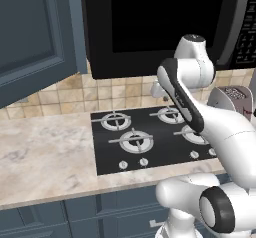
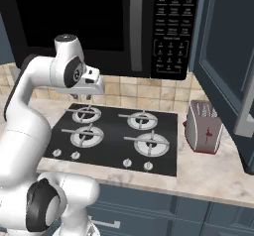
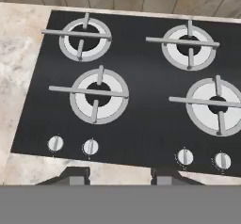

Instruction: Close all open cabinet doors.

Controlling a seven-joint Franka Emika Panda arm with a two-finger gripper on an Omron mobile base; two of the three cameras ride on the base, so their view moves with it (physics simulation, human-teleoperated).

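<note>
One slate-blue cabinet door [image 1: 30,37] stands swung open at the upper left, out over the counter. Another cabinet door [image 2: 223,46] stands swung open at the right, above the toaster. My gripper [image 2: 89,97] hangs over the front middle of the cooktop, pointing down, well apart from both doors. In the hand view the gripper [image 3: 120,177] is open, its fingertips [image 3: 75,176] spread wide with nothing between them. In the left base view the gripper [image 1: 157,89] is partly hidden behind my own arm.
A black microwave [image 1: 160,27] hangs over the black four-burner cooktop [image 3: 141,100]. A red and silver toaster [image 2: 203,128] stands right of the cooktop. Marble counter [image 1: 45,152] stretches to the left. Shut lower drawer fronts [image 2: 149,205] run below.
</note>
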